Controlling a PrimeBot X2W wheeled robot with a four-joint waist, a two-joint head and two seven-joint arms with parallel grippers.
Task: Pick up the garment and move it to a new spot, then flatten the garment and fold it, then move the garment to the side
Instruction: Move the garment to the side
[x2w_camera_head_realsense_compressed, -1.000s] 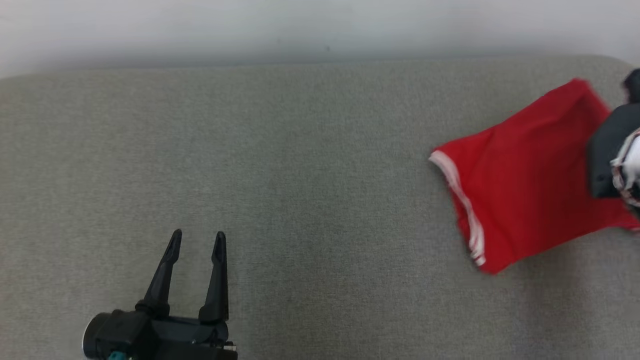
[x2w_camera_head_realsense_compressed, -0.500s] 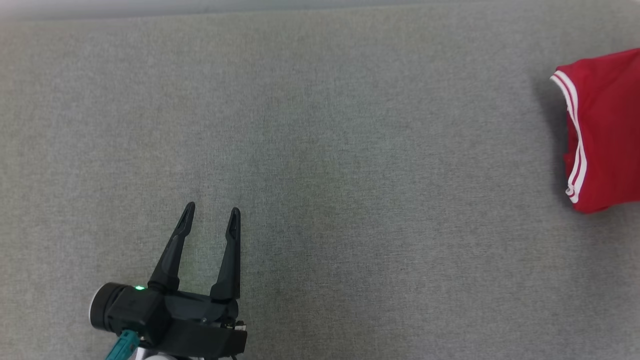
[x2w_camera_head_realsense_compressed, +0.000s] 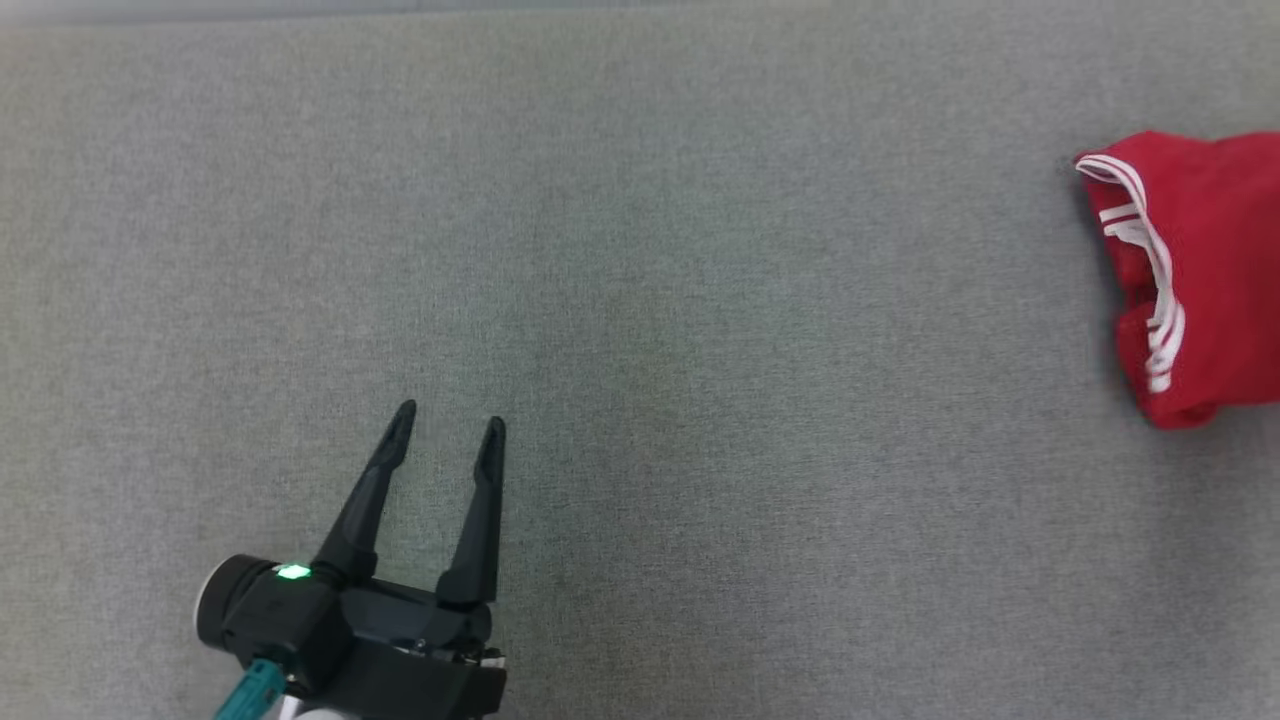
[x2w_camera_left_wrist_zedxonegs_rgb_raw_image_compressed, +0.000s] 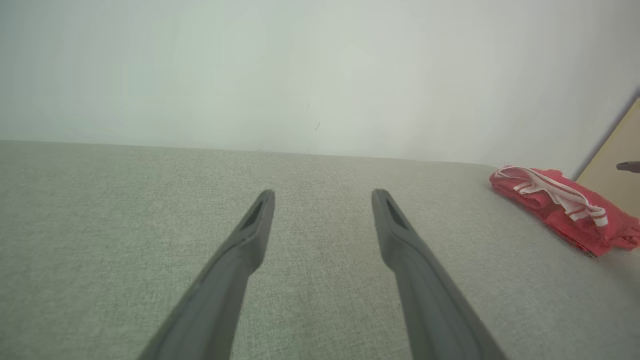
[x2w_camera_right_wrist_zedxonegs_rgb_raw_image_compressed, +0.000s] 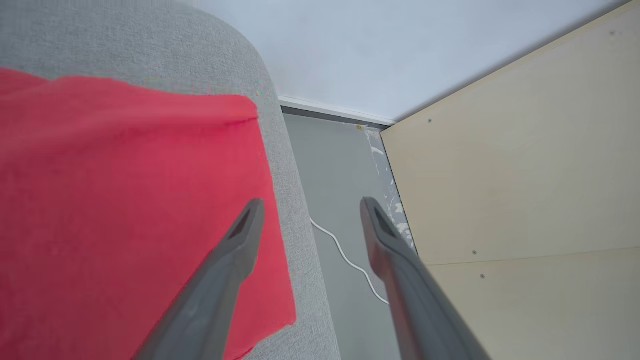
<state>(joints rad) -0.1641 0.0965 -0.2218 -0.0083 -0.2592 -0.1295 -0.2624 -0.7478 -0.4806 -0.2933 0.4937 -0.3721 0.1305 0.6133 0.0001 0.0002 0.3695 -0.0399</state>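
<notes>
At the right edge of the grey cloth-covered worktop (x2w_camera_head_realsense_compressed: 700, 300): a red cloth garment with white stripes (x2w_camera_head_realsense_compressed: 1210, 270). Bunched and wrinkled along its striped side. Partly cut off by the side of the head view.

Near the front left of the worktop: the left tool (x2w_camera_head_realsense_compressed: 450, 417), black, with two long fingers. Spread apart and holding nothing. Pointing toward the far edge. Well apart from the garment. On its body, a small green light (x2w_camera_head_realsense_compressed: 292, 572), lit.

In the right wrist view: the right tool (x2w_camera_right_wrist_zedxonegs_rgb_raw_image_compressed: 312, 202), spread apart too and holding nothing. One finger over the red cloth, the other out past the rounded right corner of the worktop. Neither finger touches the cloth.

Down past that corner: a grey floor (x2w_camera_right_wrist_zedxonegs_rgb_raw_image_compressed: 340, 165) with a thin white cord (x2w_camera_right_wrist_zedxonegs_rgb_raw_image_compressed: 345, 255) lying on it. Just beside the floor strip, a pale wooden board (x2w_camera_right_wrist_zedxonegs_rgb_raw_image_compressed: 500, 190). Behind the far edge of the worktop, a white wall (x2w_camera_left_wrist_zedxonegs_rgb_raw_image_compressed: 300, 75).
</notes>
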